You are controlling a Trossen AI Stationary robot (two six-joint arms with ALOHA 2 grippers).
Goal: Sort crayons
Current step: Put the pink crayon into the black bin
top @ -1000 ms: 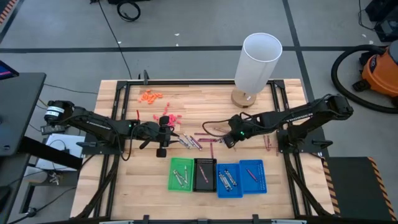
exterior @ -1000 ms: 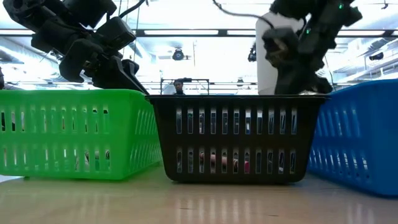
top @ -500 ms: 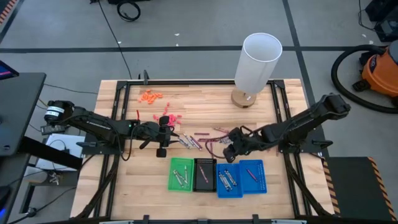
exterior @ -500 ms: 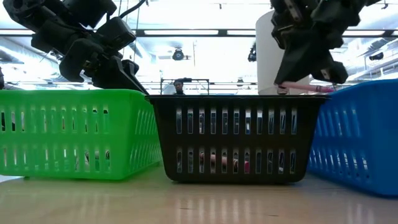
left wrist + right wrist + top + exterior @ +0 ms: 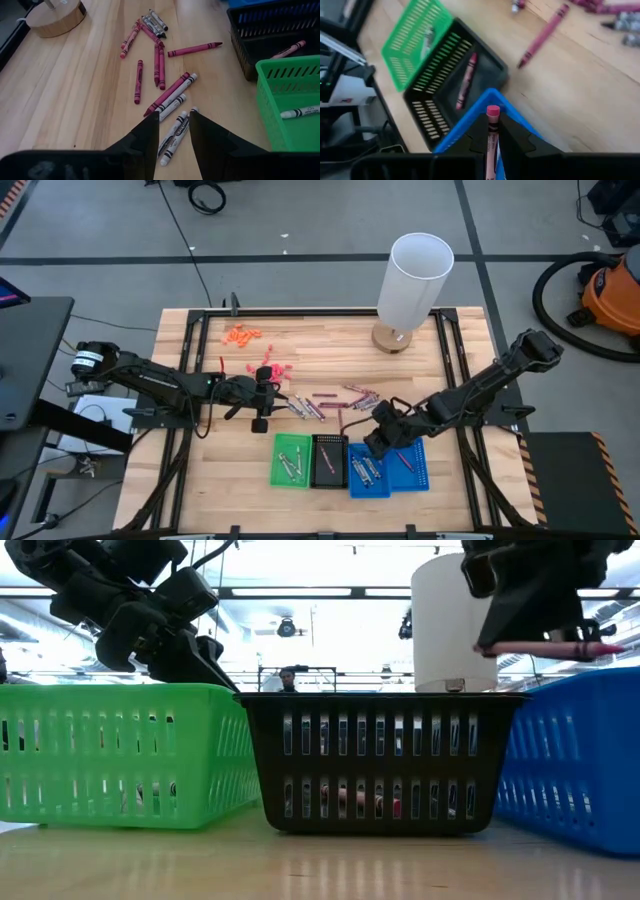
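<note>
Clamping a pink crayon (image 5: pixel 492 131) between its closed fingers, the right gripper (image 5: pixel 383 442) hangs over the inner blue tray (image 5: pixel 368 471), at about five o'clock on the table (image 5: pixel 190 480). In the low view that crayon (image 5: pixel 555 647) lies level, a thin paper-wrapped stick with a pale tip, above the tray's wall (image 5: pixel 570 755).

The left gripper (image 5: pixel 268 394) waits at nine o'clock, its fingers (image 5: pixel 150 135) parted with nothing between them, pointing at loose crayons (image 5: pixel 165 90) scattered near the table's centre. These are short, slim sticks, maroon, pinkish-red and grey-silver, in printed paper sleeves, lying flat at many angles; some touch, one maroon one (image 5: pixel 194 49) lies apart.

Four slotted plastic trays stand side by side at six o'clock: green (image 5: pixel 291 459), black (image 5: pixel 330 460), then two blue, the outer one (image 5: pixel 408 464) holding a pink crayon. The green holds pale crayons (image 5: pixel 300 112), the black a reddish one (image 5: pixel 466 82).

Pale wooden planks make up the tabletop, edged by a dark metal frame. A tall white cylinder (image 5: pixel 414 280) on a round wooden base stands at one o'clock. Orange bits (image 5: pixel 241 335) and coral bits (image 5: pixel 272 368) lie at eleven. Beyond is grey floor with an orange vacuum (image 5: pixel 610 292); the low view shows a bright room with ceiling lights.
</note>
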